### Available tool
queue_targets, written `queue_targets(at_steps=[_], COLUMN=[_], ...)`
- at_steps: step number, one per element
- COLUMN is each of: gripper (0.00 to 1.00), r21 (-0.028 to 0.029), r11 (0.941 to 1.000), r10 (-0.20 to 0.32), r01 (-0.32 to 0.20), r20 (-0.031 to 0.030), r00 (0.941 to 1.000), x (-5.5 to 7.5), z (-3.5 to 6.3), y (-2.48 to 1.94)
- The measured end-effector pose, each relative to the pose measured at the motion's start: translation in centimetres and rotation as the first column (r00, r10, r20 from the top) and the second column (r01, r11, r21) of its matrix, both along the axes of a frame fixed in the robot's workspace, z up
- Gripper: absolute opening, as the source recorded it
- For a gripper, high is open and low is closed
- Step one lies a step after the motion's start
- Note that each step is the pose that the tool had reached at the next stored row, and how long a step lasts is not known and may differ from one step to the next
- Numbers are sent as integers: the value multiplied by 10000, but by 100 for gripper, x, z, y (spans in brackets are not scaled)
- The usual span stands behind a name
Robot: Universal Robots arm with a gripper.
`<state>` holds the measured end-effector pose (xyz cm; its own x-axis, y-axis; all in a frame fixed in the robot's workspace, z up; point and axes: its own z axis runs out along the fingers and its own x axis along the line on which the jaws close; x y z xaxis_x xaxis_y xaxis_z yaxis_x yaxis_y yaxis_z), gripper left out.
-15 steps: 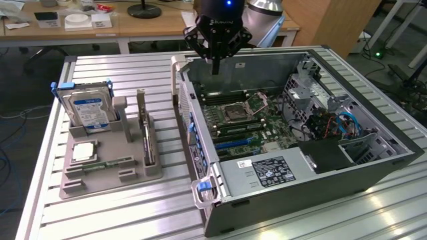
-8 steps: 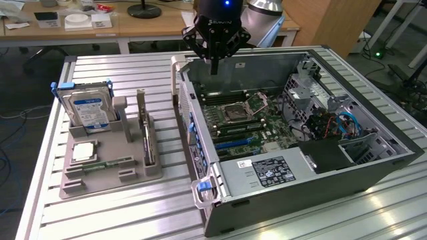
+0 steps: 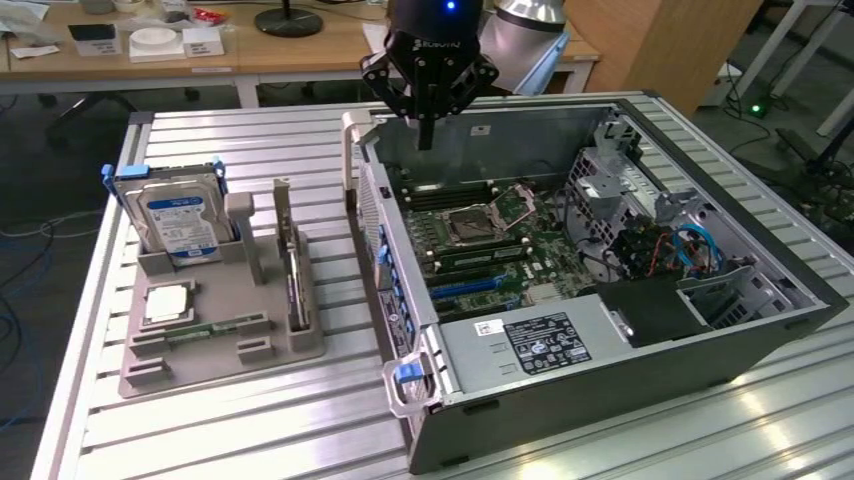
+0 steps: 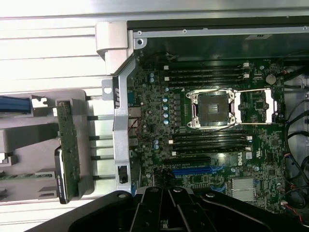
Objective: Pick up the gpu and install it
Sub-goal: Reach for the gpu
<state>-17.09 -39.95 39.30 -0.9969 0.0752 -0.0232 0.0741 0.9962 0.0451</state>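
Observation:
The gpu point(image 3: 292, 285) stands on its edge in a slot of the grey holder point(image 3: 227, 345) at the exterior view's left, its pale bracket strip pointing up. From the wrist it appears as a thin green-edged card point(image 4: 67, 154) beside the case wall. My gripper point(image 3: 427, 135) hangs shut and empty over the far end of the open computer case point(image 3: 747, 330), well away from the card. Its black fingers point(image 4: 159, 205) close together above the motherboard point(image 4: 212, 150), near the case's far wall.
The holder also carries a blue-labelled hard drive point(image 3: 180, 222), a square processor chip point(image 3: 167, 300) and a narrow memory stick point(image 3: 214, 327). Inside the case are the processor socket point(image 4: 215, 108), a power supply point(image 3: 534, 345) and cables point(image 3: 694, 250). A slatted metal table point(image 3: 240, 430) bears everything.

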Motion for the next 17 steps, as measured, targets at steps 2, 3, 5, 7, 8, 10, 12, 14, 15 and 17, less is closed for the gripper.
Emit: queue_targets(at_steps=[2, 3, 5, 7, 8, 10, 12, 14, 15, 17], gripper=[10, 10, 10, 10, 10, 10, 10, 10, 10, 10], r21=[0, 0, 0, 0, 0, 0, 0, 0, 0, 0], r11=[10000, 10000, 10000, 10000, 10000, 10000, 10000, 10000, 10000, 10000], r10=[-1, -1, 0, -1, -1, -1, -1, -1, -1, -1], r01=[1, 1, 0, 1, 1, 1, 1, 1, 1, 1], r20=[0, 0, 0, -1, -1, -1, -1, -1, -2, -2], r00=[10000, 10000, 10000, 10000, 10000, 10000, 10000, 10000, 10000, 10000], x=[-8, -11, -19, -29, -34, -45, -56, -64, -68, -76], z=[0, 0, 0, -1, -1, -1, -2, -2, -2, -2], y=[0, 0, 0, 0, 0, 0, 0, -1, -1, -1])
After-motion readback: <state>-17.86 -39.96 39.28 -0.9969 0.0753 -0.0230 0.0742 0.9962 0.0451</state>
